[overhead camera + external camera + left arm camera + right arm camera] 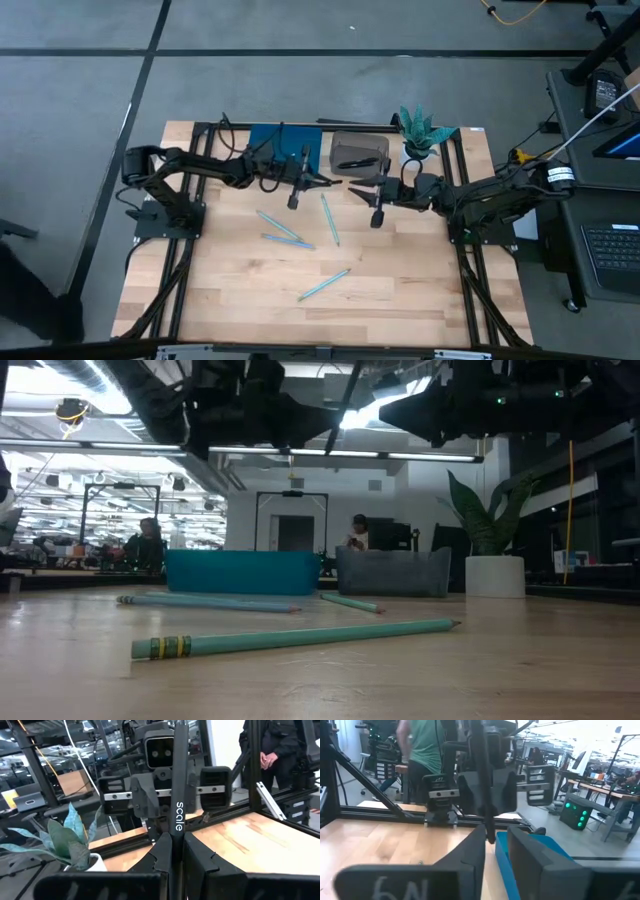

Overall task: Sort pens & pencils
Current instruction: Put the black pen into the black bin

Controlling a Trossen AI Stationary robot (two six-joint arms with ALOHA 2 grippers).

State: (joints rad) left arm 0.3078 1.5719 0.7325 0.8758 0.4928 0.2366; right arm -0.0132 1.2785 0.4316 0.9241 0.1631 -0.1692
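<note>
**Pen [178,795] upright in the air, clamped by the left gripper [328,181]**

From above, both arms reach in over the far half of the table [400,300]. The left gripper and the right gripper [354,191] point at each other, tips close together, in front of the gap between the blue bin [262,138] and the grey bin [358,153]. The pen itself cannot be made out here. Four pencils [325,284] lie loose on the wood nearer the front, each at its own angle. Two of them are close side by side, and none is in a bin. A potted plant [420,130] stands by the far right corner.

At table height, one pencil lies across the foreground and three more lie behind it, with the blue bin, grey bin and plant pot in a row beyond. The pen hangs tilted at the top, among the dark arms.

In the left wrist view, the pen stands between that gripper's own fingers [200,862], which press against it on both sides. White lettering runs along its barrel. The right gripper faces it from just beyond.

In the right wrist view, that gripper's fingers [470,850] stand a little apart, with blue showing in the gap. The pen's blurred lower end sits just at the gap, and the fingers are not seen closed on it.
</note>
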